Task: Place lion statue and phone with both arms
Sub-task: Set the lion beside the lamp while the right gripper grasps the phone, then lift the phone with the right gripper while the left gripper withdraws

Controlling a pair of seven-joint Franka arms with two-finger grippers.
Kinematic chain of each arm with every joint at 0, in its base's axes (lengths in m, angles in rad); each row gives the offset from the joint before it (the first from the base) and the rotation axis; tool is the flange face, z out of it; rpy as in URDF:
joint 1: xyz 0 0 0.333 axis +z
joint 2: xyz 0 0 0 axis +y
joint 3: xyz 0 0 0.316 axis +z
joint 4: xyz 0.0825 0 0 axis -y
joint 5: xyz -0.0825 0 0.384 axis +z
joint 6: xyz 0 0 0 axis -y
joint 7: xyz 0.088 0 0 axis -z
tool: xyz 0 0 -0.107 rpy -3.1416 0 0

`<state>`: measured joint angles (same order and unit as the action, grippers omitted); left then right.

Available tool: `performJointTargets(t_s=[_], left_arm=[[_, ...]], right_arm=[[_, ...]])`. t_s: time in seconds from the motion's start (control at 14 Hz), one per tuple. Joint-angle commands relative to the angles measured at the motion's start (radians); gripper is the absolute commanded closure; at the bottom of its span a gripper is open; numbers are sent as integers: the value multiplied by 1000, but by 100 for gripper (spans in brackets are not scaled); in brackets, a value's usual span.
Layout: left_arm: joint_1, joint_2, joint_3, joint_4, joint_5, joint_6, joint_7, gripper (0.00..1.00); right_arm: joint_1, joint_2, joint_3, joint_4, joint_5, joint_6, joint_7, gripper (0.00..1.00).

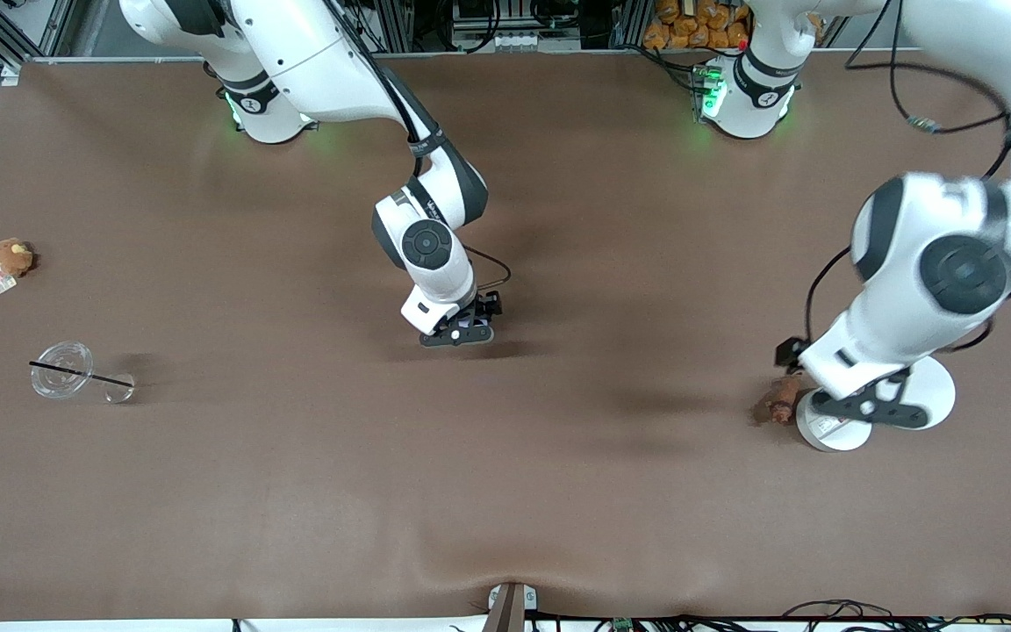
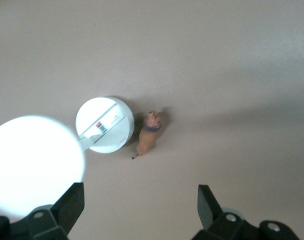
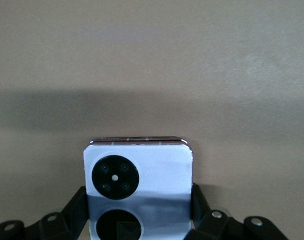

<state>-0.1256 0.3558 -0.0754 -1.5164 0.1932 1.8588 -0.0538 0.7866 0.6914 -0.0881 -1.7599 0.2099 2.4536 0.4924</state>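
We are finding the brown table (image 1: 295, 491) carrying everything. The right gripper (image 1: 462, 333) is clamping the pale lavender-white folded phone (image 3: 142, 185) between its jaws near mid-table. The left gripper (image 2: 142, 212) is hovering, jaws wide, over the small reddish-brown lion statue (image 2: 148, 137) lying beside a round white lid (image 2: 105, 124).

A brown, matte worktop (image 1: 295, 491) is filling nearly the whole front view, with soft shadows lying across its middle. Along the top edge, a metal frame (image 1: 435, 26) is standing with dark cables (image 1: 909, 88) trailing down. Green light is glowing on the white arm bases there, and a small bracket (image 1: 510, 601) is sitting at the near edge.
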Motion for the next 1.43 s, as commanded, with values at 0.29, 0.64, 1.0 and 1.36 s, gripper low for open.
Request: performJointTargets(t_s=[0.29,0.64,1.0,1.36], left_arm=[[20,-144,8,93,-119,-240,6,0],[38,-254,6,93,-132,-355,0,0],[43,-337,6,87,-136,-440,-14,0],[138,-428,6,-10,-244,-455,-18,0]], right_arm=[[-99,-127,-35,39,-18,-201,17,100],[-275,-214,-35,102,-12,-427,19,100],[-496,-211,-36,109,-24,-461,-188,100],[-700,-155,-36,108,-52,-382,-437,100]])
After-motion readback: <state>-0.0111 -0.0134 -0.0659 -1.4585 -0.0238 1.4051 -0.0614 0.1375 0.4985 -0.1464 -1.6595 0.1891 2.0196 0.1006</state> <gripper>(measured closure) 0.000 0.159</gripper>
